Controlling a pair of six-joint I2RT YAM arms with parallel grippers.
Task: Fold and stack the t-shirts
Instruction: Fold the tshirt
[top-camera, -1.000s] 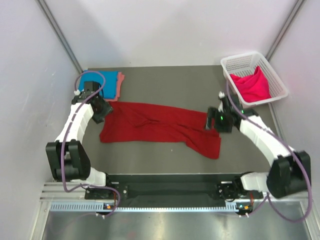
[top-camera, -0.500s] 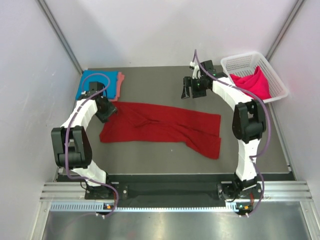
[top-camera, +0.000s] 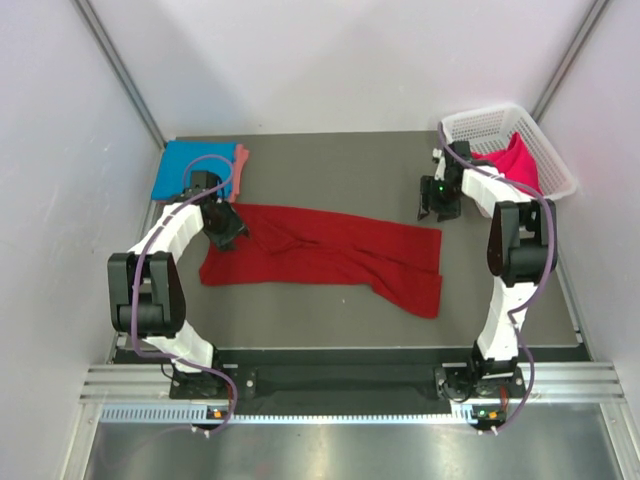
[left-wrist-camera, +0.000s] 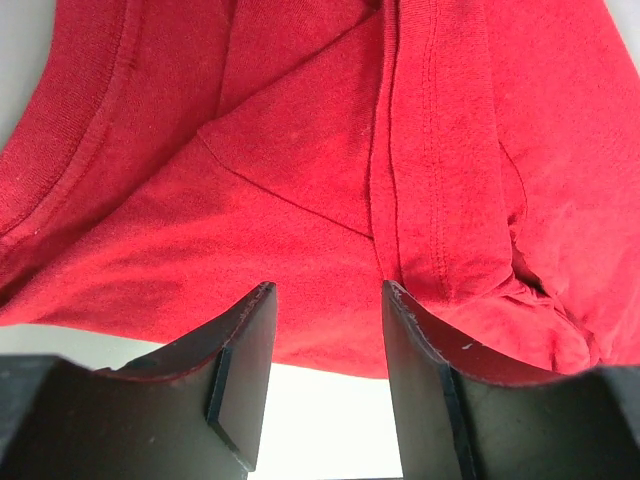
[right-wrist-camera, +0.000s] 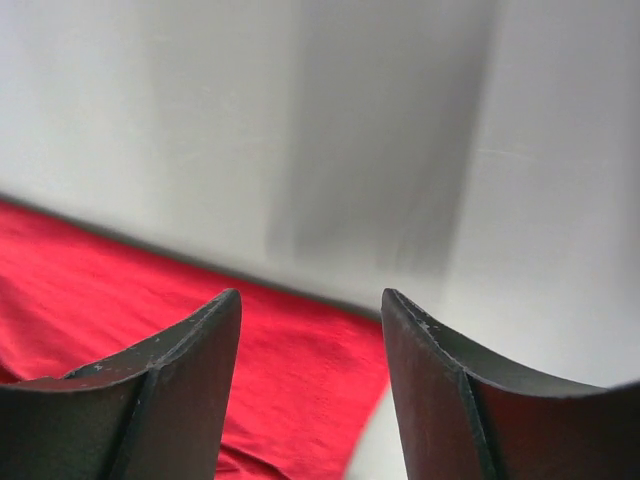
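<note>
As the mid-frame dark red t-shirt (top-camera: 330, 250) is limp, the left gripper (left-wrist-camera: 327, 295) and right gripper (right-wrist-camera: 310, 300), both parted and empty, should pinch hemmed corners.

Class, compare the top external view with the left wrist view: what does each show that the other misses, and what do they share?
Top view only: the blue shirt and salmon shirt at the far left, the basket holding a hot pink shirt, and the right claw beside it. Left wrist only: seams and creases of the red shirt close up, and the left claw with its fingers apart and nothing between them. Both: the red shirt, the left claw at its left end, the table.
</note>
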